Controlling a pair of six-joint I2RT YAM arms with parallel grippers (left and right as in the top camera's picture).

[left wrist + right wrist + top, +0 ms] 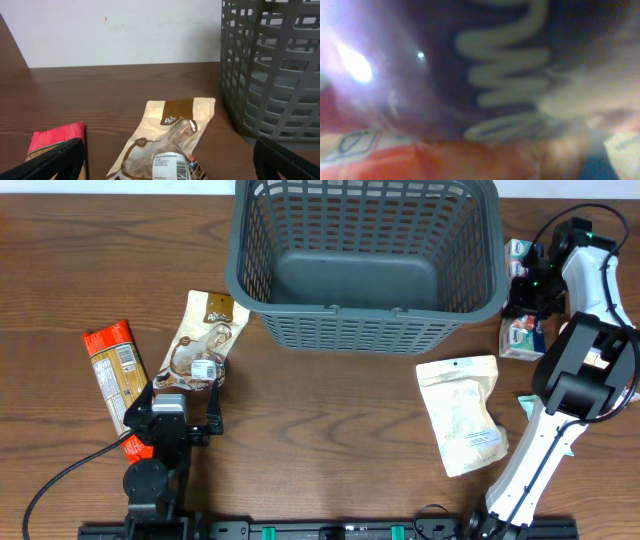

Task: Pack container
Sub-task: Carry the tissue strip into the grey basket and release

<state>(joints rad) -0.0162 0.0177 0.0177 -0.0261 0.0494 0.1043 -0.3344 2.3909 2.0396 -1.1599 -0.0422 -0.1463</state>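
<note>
The container [350,330] is a big dark grey basket. It has slots all round its sides, a plain flat bottom and round corners. It sits at the far middle of the brown wooden surface [330,440]. A white wall [115,30] stands behind.

The left jaws are wide open and hold nothing. Their black fingers [55,162] sit on each side of a brown and cream snack bag [205,330], just left of the basket. A red packet [112,365] lies further left. A pale pouch [462,412] lies near the right arm [525,455].

The right jaws are down by some small packets [520,337] beside the basket's right side. I cannot tell if they are open or closed. Up close, all I see is a blur of dark, pale squiggles and orange. From above, the basket's far edge is cut off.
</note>
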